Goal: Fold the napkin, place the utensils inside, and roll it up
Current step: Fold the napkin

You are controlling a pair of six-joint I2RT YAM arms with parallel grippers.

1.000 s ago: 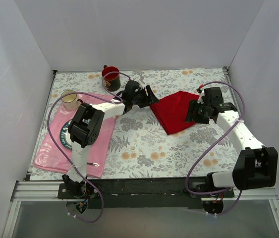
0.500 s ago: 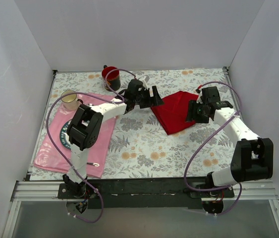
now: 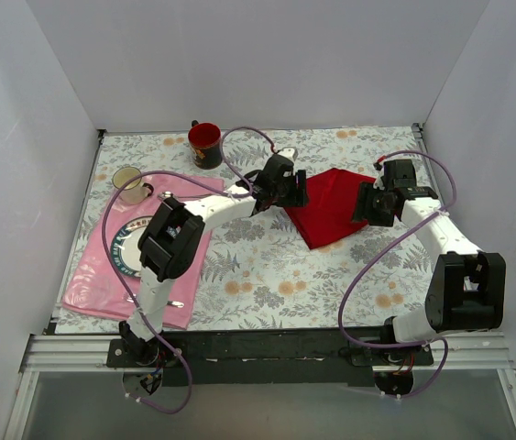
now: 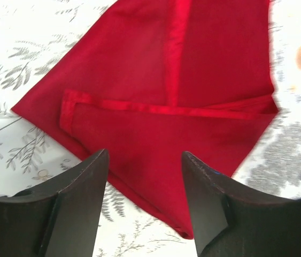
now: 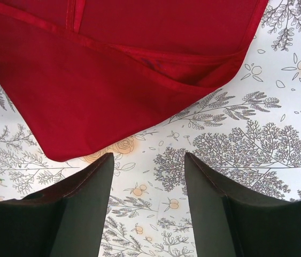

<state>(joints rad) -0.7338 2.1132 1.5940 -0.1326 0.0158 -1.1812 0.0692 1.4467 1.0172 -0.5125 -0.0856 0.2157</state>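
Note:
The red napkin [image 3: 331,206] lies folded on the floral tablecloth at the right of the middle, its hems showing in the left wrist view [image 4: 193,69]. My left gripper [image 3: 290,190] hovers at the napkin's left edge. It is open, with the red cloth below the gap [image 4: 145,160] and nothing pinched. My right gripper [image 3: 373,203] is at the napkin's right side, also open, over bare tablecloth [image 5: 149,160] just short of the cloth's corner [image 5: 113,80]. I can make out a metal utensil on the pink placemat in the top view.
A pink placemat [image 3: 102,284] at the left carries a plate [image 3: 127,246], partly hidden by my left arm. A beige cup [image 3: 129,183] and a red mug [image 3: 205,144] stand at the back left. White walls close in three sides.
My left gripper has slid right onto the napkin's left edge, and its jaws widened, then narrowed somewhat. The right gripper has shifted slightly to the right and down.

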